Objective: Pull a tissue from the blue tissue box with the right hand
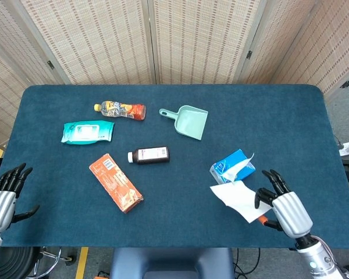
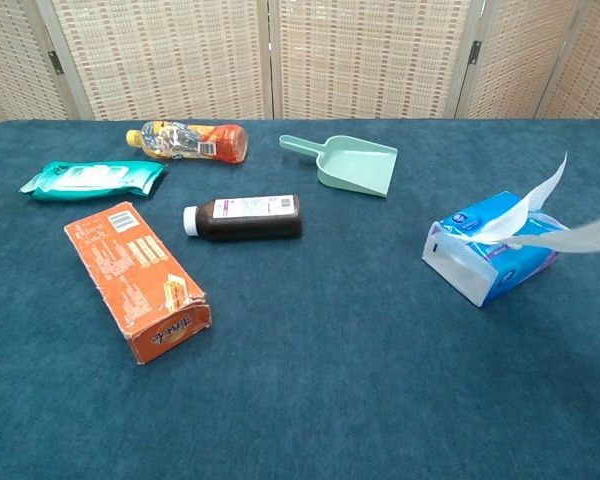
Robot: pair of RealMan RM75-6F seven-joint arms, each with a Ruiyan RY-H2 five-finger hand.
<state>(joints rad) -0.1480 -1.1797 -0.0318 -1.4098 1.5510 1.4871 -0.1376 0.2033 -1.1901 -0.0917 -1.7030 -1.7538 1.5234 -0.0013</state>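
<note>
A: The right hand (image 1: 289,210) holds a tissue (image 1: 239,199) pinched at its near corner. The sheet looks clear of the box (image 1: 231,169), which sits just beyond and to the left of the hand, with the next tissue (image 1: 244,163) poking out of the slot.

B: So what could go wrong from here?

A: The pinch is only on an edge, so I'd guess a quick swing could let the sheet slip or tear. It hangs loose, too; if the hand drops low, the sheet could drag on the cloth and snag.

B: And the box?

A: It's light and sits flat. A brush from the hand or the trailing sheet might knock it over.

B: The other hand?

A: The left hand (image 1: 2,196) is far off at the opposite near corner, fingers spread, holding nothing. No risk there.

B: The surface?

A: A table (image 1: 279,116) covered in dark blue cloth, likely grippy. Well to the left of the right hand lie a dustpan (image 1: 188,121), a brown bottle (image 1: 149,154), an orange carton (image 1: 116,182), a wipes pack (image 1: 87,132) and a drink bottle (image 1: 120,109).

B: The room?

A: Woven folding screens (image 1: 192,35) stand behind the table.
</note>
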